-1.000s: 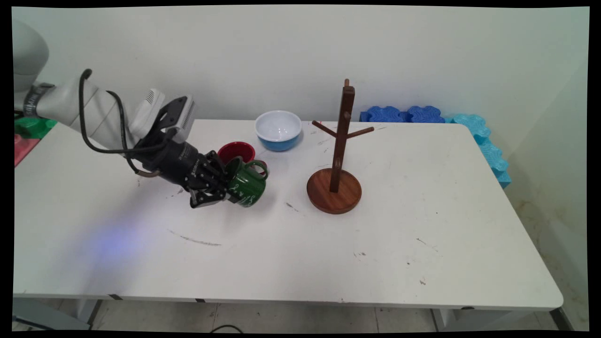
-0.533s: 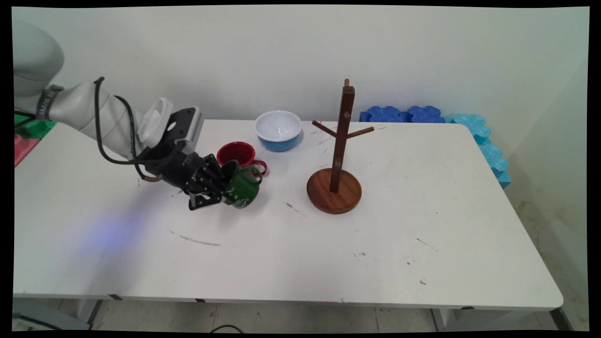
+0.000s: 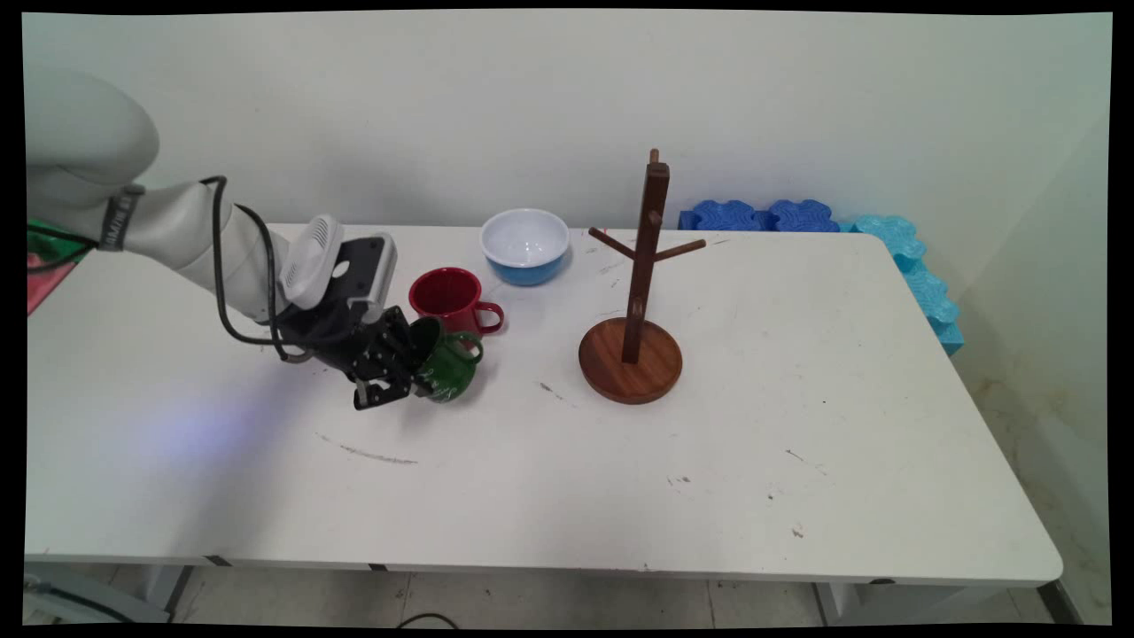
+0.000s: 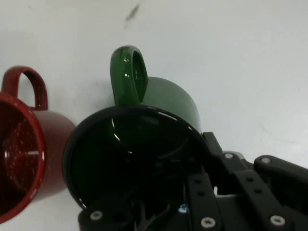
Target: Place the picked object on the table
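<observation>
My gripper is shut on the rim of a green mug, one finger inside it and one outside. The mug is tilted, mouth towards the hand, low over the table's left middle. In the hand view the green mug fills the centre with its handle pointing away, and my gripper clamps its near wall. A red mug stands upright just behind it; the red mug shows at the left edge of the hand view, close beside the green one.
A wooden mug tree with pegs stands on a round base right of the mugs. A blue bowl with a white inside sits behind. Blue foam blocks line the table's far right corner and right edge.
The arm has carried the green mug down and slightly left, lowering it towards the table in front of the red mug. The mug has turned a little more upright.
</observation>
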Tool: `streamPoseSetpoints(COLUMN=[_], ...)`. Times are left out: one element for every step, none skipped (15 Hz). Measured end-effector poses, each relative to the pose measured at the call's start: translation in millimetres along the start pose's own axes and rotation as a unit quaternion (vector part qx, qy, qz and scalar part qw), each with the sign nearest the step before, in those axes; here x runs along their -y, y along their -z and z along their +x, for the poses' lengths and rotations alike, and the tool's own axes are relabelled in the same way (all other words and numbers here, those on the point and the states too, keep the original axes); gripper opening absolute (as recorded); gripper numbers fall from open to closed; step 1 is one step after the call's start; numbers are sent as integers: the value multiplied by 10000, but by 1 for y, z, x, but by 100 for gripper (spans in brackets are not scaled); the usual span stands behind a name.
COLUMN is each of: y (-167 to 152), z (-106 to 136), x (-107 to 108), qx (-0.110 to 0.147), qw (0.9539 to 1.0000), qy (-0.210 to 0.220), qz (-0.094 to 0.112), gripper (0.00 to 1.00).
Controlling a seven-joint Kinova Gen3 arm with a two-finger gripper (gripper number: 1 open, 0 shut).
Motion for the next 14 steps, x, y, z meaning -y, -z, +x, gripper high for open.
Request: streamPoseSetpoints(y=[-3, -6, -8, -11, -13, -14, -17, -19, -21, -22, -24, -26, -27, -28], z=[-1, -3, -4, -5, -6, -7, -8, -9, -9, -10, -11, -11, -11, -12], x=[-1, -2, -3, -3, -4, -4, -5, -5, -6, -6, -7, -7, -7, -7], qx=[59, 124, 183, 229, 264, 299, 343, 381, 412, 443, 469, 490, 511, 526], qw=[10000, 9999, 9998, 9997, 9996, 9995, 9993, 9991, 9990, 9988, 9986, 9985, 9983, 9982], qy=[-21, -45, -69, -89, -106, -120, -141, -160, -177, -196, -214, -229, -245, -255], qz=[11, 22, 32, 41, 48, 54, 65, 75, 85, 97, 107, 114, 122, 132], gripper=[0, 0, 0, 0, 0, 0, 0, 0, 0, 0, 0, 0, 100, 100])
